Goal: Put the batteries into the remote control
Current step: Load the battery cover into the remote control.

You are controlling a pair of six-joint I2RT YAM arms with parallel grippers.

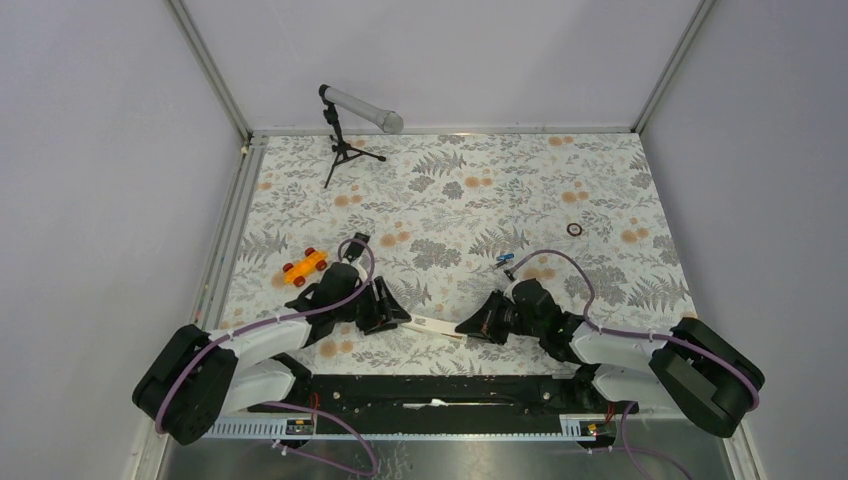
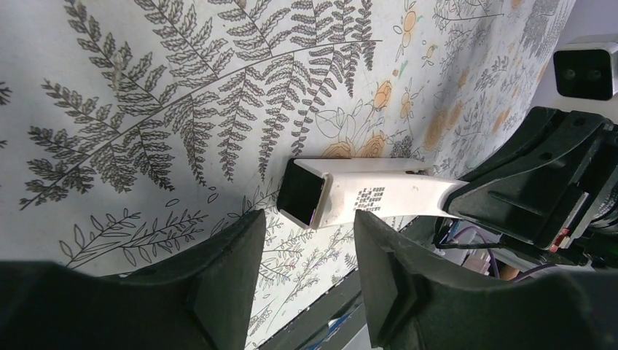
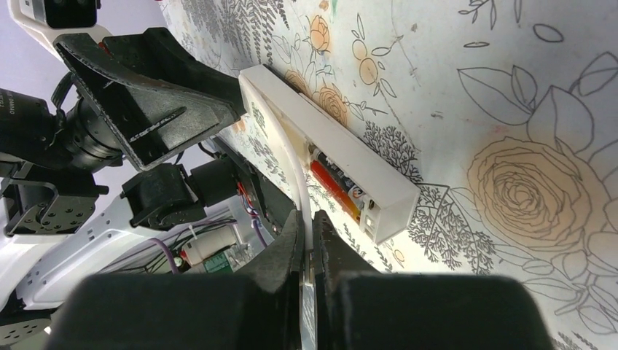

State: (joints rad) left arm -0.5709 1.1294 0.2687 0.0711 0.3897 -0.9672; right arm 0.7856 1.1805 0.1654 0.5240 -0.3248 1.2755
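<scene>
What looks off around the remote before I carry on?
The remote has its battery bay open with a red battery seated, its edge pinched by the right fingers. One blue battery lies loose on the table, apart from the remote. Nothing looks spilled or broken.

My left gripper and right gripper are matte black; arm links white, with looping purple cables.

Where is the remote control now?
In the top view the remote control sits by the table's near edge, between the left gripper and the right gripper, which pinches it.
</scene>
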